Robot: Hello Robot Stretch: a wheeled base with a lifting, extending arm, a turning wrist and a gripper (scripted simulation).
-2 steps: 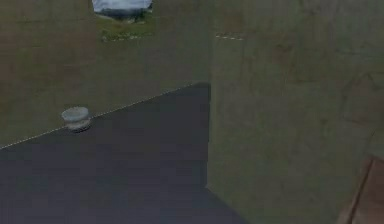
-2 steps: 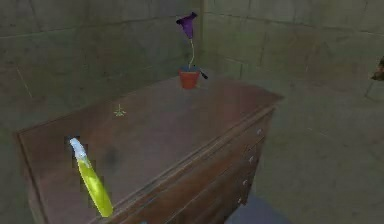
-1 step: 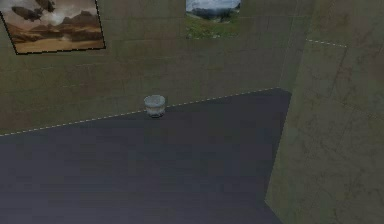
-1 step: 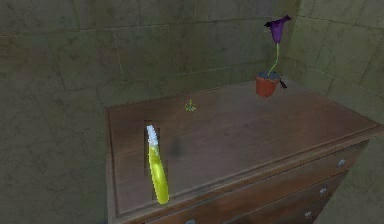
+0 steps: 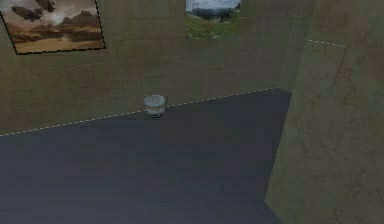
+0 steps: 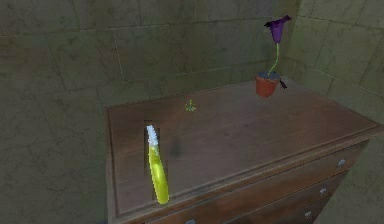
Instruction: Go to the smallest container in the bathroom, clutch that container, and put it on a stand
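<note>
Seemingly the approach step: a small pale container (image 5: 154, 105) sits on the floor (image 5: 150, 170) by the far wall (image 5: 200, 70); next, drive closer and line up (gripper's state: cannot tell)

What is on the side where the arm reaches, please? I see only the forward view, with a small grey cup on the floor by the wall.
Observer: A wooden dresser with drawers stands there, against a tiled wall.
Operator: Thank you. Is anything lying on top of it?
Observer: Yes, a yellow-handled brush lies flat on the top, toward the arm side view's left.
</note>
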